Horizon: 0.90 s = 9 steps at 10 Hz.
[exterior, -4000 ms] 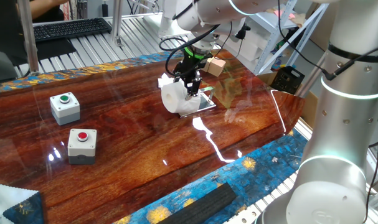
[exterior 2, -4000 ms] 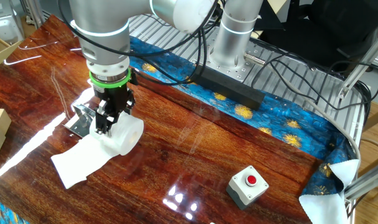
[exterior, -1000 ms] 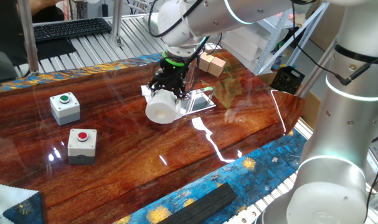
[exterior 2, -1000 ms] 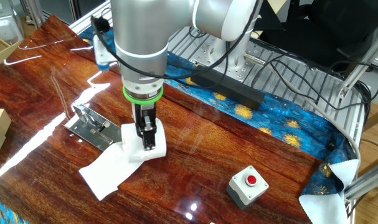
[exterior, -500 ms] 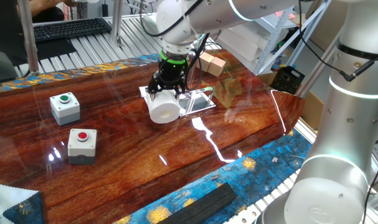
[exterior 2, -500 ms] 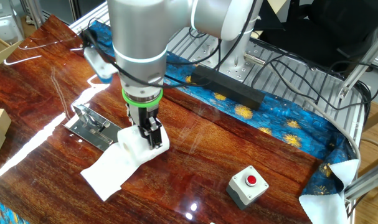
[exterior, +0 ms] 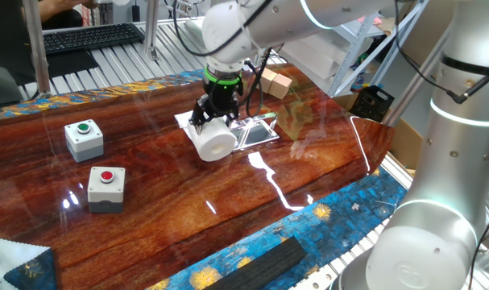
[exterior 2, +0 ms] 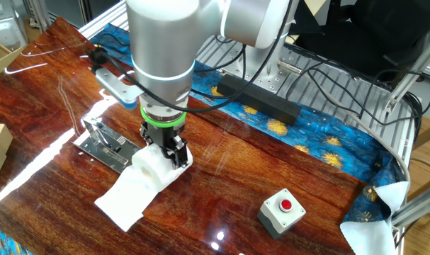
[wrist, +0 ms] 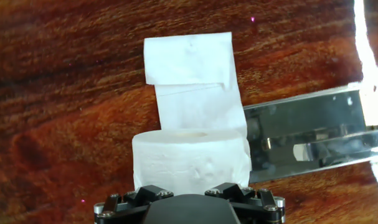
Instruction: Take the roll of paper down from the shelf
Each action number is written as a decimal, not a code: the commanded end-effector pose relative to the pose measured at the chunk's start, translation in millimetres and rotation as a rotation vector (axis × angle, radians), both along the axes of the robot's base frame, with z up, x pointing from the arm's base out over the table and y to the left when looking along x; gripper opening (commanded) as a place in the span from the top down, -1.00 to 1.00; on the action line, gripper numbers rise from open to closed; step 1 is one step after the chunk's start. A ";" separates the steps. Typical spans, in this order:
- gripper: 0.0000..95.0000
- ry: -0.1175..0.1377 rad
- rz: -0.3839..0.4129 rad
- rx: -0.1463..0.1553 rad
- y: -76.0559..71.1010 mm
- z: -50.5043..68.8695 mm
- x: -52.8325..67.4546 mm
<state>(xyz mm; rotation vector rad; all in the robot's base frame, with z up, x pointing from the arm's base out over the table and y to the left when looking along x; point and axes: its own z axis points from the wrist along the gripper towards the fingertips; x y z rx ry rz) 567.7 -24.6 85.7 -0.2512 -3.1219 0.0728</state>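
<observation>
The roll of paper (exterior: 214,141) is a white cylinder held at the table's wooden top, just left of the shelf. My gripper (exterior: 213,121) is shut on it from above. In the other fixed view the roll (exterior 2: 149,164) sits under my gripper (exterior 2: 166,151), and its loose sheet (exterior 2: 124,200) trails over the wood. The shelf (exterior: 256,130) is a low silvery plate; it also shows in the other fixed view (exterior 2: 103,144). In the hand view the roll (wrist: 190,157) fills the space before my gripper (wrist: 189,186), its sheet (wrist: 192,81) lies ahead, and the shelf (wrist: 313,130) lies to the right.
A white box with a green button (exterior: 84,138) and one with a red button (exterior: 105,186) stand at the left. The red-button box also shows in the other fixed view (exterior 2: 283,211). Tan cardboard cubes (exterior: 275,83) sit behind the shelf. A black bar (exterior: 252,266) lies at the near edge.
My gripper has carried the roll off the shelf to the wood beside it over the last seconds. In the last half second it turned a little, and the roll stayed beside the shelf.
</observation>
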 end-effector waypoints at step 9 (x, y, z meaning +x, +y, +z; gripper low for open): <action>-1.00 0.011 -0.128 -0.015 1.4 13.7 -1.8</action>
